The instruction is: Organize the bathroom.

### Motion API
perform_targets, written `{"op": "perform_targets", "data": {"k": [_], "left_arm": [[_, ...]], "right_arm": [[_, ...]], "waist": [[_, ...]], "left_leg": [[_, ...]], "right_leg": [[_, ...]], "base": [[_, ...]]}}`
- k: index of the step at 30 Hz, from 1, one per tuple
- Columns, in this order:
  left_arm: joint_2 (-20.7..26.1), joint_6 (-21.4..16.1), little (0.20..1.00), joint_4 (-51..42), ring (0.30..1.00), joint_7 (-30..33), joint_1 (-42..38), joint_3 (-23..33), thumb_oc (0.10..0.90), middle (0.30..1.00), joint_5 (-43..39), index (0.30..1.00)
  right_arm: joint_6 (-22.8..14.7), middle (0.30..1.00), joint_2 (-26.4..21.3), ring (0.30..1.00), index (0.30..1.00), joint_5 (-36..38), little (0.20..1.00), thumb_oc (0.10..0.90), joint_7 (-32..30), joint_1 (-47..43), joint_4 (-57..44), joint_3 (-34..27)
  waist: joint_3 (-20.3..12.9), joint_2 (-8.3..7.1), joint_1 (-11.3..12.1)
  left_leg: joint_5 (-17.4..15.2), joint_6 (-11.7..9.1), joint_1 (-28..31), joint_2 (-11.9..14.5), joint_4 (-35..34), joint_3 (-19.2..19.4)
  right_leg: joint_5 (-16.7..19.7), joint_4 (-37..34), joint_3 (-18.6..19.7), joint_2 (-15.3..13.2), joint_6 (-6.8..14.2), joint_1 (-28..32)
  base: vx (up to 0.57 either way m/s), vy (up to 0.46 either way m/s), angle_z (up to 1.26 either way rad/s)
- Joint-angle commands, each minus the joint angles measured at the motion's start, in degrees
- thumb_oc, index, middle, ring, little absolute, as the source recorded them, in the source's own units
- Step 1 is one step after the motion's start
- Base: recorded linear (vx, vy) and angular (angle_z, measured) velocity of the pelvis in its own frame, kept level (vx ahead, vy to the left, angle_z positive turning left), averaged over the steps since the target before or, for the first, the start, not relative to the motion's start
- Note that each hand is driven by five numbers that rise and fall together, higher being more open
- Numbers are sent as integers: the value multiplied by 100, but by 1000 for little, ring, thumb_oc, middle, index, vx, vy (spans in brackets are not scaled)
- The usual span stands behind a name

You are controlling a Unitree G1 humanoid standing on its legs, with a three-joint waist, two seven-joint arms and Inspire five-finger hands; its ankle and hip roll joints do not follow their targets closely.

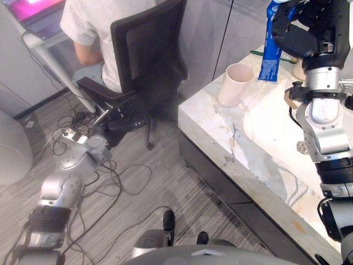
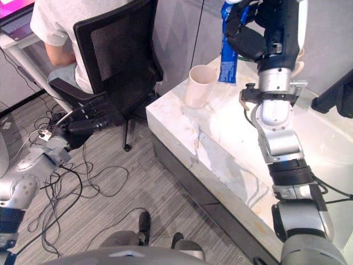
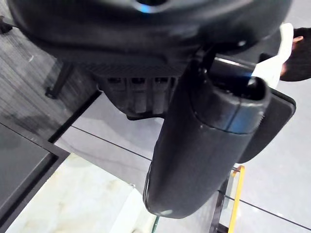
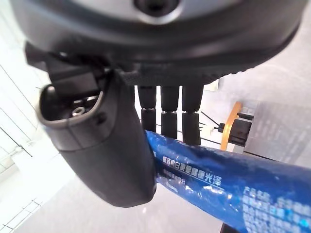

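A blue toothpaste tube (image 1: 270, 49) hangs upright in the air over the back of the pale marble counter (image 1: 265, 143). My right hand (image 1: 302, 32) is shut on the tube's upper part; the right wrist view shows the thumb and fingers (image 4: 170, 114) pinching the blue tube (image 4: 233, 187). A pale pink cup (image 1: 236, 84) stands upright on the counter just left of and below the tube, apart from it. My left hand (image 1: 124, 116) reaches out low over the floor beside the counter, fingers straight and holding nothing.
A person (image 1: 94, 22) sits in a black office chair (image 1: 149, 49) just beyond my left hand, at a desk with a laptop (image 1: 33, 14). Cables (image 1: 83, 118) lie on the floor. A thin green item (image 1: 265, 54) lies behind the cup.
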Motion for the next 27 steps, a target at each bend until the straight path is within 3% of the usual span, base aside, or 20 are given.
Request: {"op": "perform_targets", "data": {"k": [1,3,5,7,8,11,17,27], "left_arm": [[218,-401,900,-248,900,-150,26,525,800,900,17,900],[207,-450,900,-224,900,-192,23,511,800,900,4,900],[122,-434,900,-227,900,-213,-35,434,800,900,54,900],[74,-420,900,-247,900,-160,-79,361,800,900,36,900],[58,-345,900,-324,900,-85,-116,341,800,900,43,900],[8,-363,900,-359,900,-76,-120,243,800,900,34,900],[-104,-590,900,-431,900,-29,127,99,800,900,28,900],[-158,-481,900,-556,900,-116,424,248,800,900,16,900]], "right_arm": [[-821,300,-217,300,300,-165,300,400,-225,-531,-197,-385],[-887,300,-208,300,300,-104,300,400,-235,-559,-143,-393],[-958,300,-153,300,300,-171,300,400,-273,-574,-65,-418],[-955,300,-140,300,300,-180,300,400,-276,-572,-83,-427],[-921,300,-180,300,300,-272,300,400,-346,-525,-156,-453],[-928,300,-266,300,300,-170,300,400,-314,-473,-262,-498],[-827,300,-462,300,300,186,300,400,-47,-722,5,-308],[-606,300,-190,300,300,103,300,400,80,-374,-258,-219]], "waist": [[-934,-78,287],[-853,-44,291],[-753,-39,249],[-717,-33,189],[-678,-56,99],[-637,-92,32],[-796,-179,144],[-935,-160,187]], "left_leg": [[-479,-178,374,48,-16,356],[-460,-135,385,30,-16,370],[-446,-163,433,31,-16,252],[-439,-203,474,50,-16,155],[-483,-233,552,44,-16,59],[-525,-181,584,23,-16,-36],[-573,-198,540,55,-16,74],[-604,-210,474,69,-16,275]], "right_leg": [[570,826,-38,-187,583,-665],[715,1616,57,-261,588,-924],[843,1717,192,-223,540,-1188],[905,1414,197,-172,526,-1293],[998,743,242,-90,568,-1450],[1084,711,365,-7,595,-1497],[871,80,425,134,448,-967],[754,-194,442,175,381,-693]], "base": [[52,63,-3],[13,65,-3],[47,1,-7],[87,-65,11],[96,-81,30],[49,-53,37],[12,-43,16],[37,-13,-8]]}}
